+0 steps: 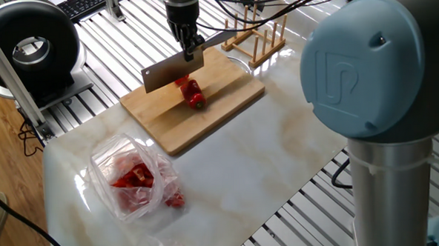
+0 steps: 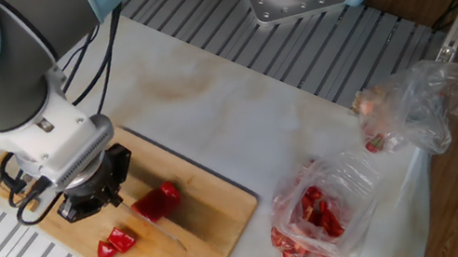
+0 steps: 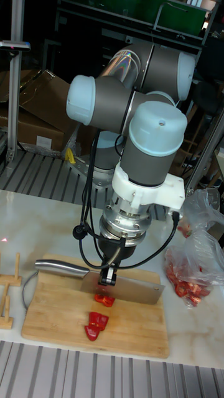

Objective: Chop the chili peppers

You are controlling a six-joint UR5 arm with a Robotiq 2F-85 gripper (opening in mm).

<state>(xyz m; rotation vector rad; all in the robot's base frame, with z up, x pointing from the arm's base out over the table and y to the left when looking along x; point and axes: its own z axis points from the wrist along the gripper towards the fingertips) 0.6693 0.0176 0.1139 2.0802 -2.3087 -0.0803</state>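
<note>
Item: chili peppers [image 2: 158,202], one red body on the cutting board [image 2: 217,220], lying under the blade line; two smaller cut-off red pieces sit apart on the same board, nearer its edge

Item: cleaver [image 1: 174,67], held above the chili with its edge just over the fruit, handle pointing back toward the wooden rack [image 1: 254,34]

Item: my gripper [image 3: 109,278], jaws narrow and clamped on the cleaver's spine, pointing straight down

Item: clear plastic bag [image 1: 133,176] with red pieces on the marble surface [image 1: 258,151], well apart from the board; a second, crumpled bag [image 2: 414,105] near the surface's edge

Progress, as I judge it: some cutting done, since two pieces are separated. The main body looks largely whole, so most of the chopping remains. I see no thin slices yet. Whether the blade is touching the chili I cannot tell from these views
</note>
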